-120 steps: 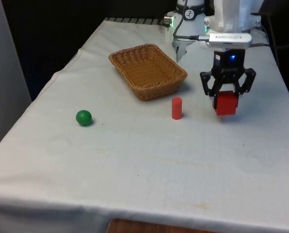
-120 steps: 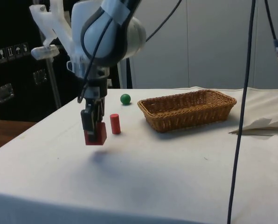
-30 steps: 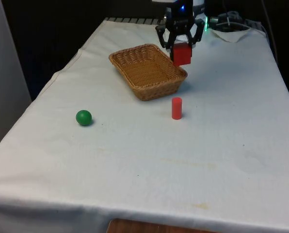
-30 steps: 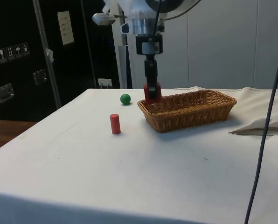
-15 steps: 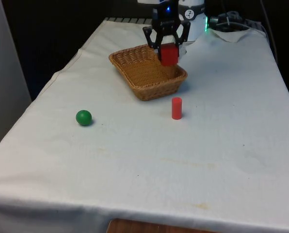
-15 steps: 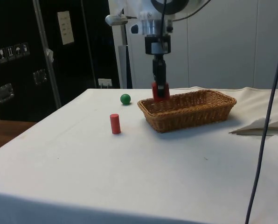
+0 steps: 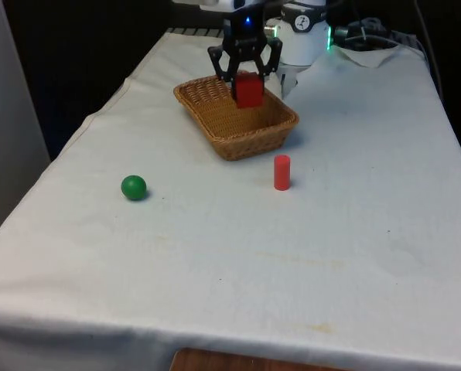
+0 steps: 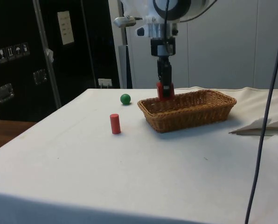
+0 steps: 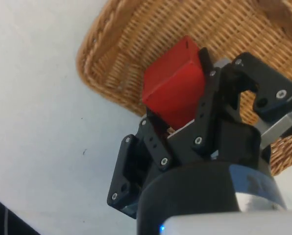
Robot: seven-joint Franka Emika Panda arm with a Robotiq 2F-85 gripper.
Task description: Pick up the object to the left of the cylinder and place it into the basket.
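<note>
Now my tool (image 7: 247, 77), pinching the red block (image 7: 249, 90), has moved over the basket (image 7: 215, 127); dropping near the rim might bounce it out.

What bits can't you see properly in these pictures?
- The red block: in the wrist view the gripper covers its back end.
- The basket floor: in the side view the near wall hides it.
- How high the block hangs above the basket floor: no view settles it.
- The green ball: its far side stays hidden.
</note>
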